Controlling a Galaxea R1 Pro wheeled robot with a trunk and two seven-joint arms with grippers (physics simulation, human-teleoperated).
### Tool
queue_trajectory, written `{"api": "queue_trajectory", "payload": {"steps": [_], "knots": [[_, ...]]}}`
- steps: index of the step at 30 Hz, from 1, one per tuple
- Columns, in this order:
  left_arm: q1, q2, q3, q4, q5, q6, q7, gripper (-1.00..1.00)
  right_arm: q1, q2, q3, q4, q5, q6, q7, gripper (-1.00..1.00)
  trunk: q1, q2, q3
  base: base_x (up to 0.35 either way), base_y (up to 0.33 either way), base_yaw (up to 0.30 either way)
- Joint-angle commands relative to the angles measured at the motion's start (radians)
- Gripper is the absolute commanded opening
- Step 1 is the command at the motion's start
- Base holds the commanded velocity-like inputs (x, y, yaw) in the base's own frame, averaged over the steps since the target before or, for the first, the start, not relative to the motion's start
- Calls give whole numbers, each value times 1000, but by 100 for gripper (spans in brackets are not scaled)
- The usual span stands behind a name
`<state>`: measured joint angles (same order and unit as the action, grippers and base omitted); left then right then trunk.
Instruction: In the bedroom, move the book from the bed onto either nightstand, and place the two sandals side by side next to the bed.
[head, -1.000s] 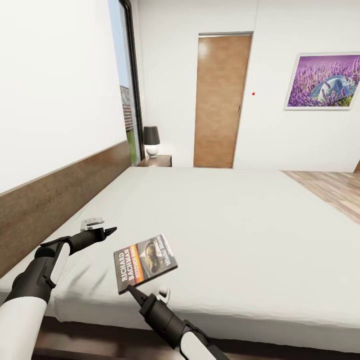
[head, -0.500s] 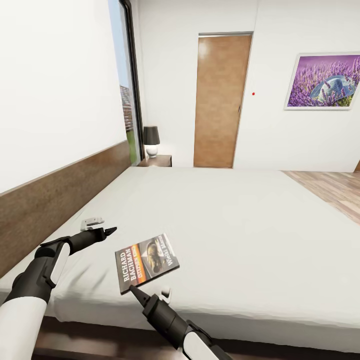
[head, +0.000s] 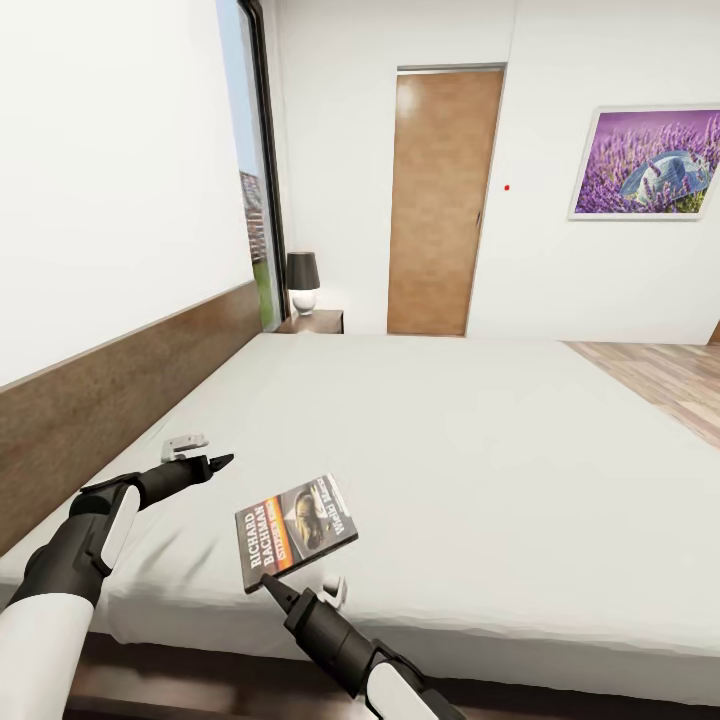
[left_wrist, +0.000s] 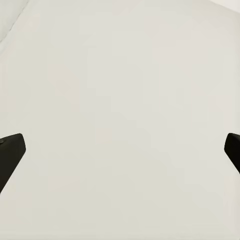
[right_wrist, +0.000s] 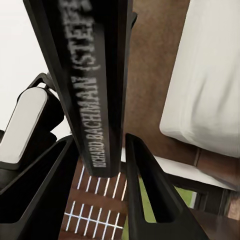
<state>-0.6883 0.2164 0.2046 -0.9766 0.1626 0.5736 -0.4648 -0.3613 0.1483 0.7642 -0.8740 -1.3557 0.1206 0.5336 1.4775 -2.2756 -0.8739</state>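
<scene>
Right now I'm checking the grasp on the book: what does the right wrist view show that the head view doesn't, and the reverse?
Right wrist view alone: the book's spine, lettered RICHARD BACHMAN, standing between the right gripper's two fingers, edge-on.

Head view alone: the book's cover with a brownish picture, the left gripper open above the bed, the nightstand with a lamp, the door.

Both: book, right gripper, mattress, brown headboard.

Left claw (head: 205, 452) spread wide, arm extended; right claw (head: 300, 590) pinching book (head: 296, 530) edge.

White walls (head: 120, 170); brown door (head: 438, 205); plank floor (head: 665, 375)
</scene>
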Motion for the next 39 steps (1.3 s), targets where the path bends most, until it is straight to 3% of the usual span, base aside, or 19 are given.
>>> {"api": "queue_trajectory", "payload": {"steps": [1, 9, 17, 25, 39], "knots": [[-1, 0, 2, -1, 6, 7, -2, 100, -1, -1, 0, -3, -11, 7, 3, -100, 0, 0, -1, 0, 0, 0], [-1, 0, 2, -1, 6, 7, -2, 100, -1, -31, 0, -54, -12, 12, -1, -100, 0, 0, -1, 0, 0, 0], [-1, 0, 2, -1, 6, 6, -2, 100, 0, -60, -2, -113, -12, 88, -3, -100, 0, 0, -1, 0, 0, 0], [-1, 0, 2, -1, 5, 6, -2, 100, 0, -69, 0, -137, -10, 108, -2, -100, 0, 0, -1, 0, 0, 0], [-1, 0, 2, -2, 5, 5, -1, 100, 1, -69, -10, -155, 116, 112, -1, -100, 0, 0, -1, 0, 0, 0]]}}
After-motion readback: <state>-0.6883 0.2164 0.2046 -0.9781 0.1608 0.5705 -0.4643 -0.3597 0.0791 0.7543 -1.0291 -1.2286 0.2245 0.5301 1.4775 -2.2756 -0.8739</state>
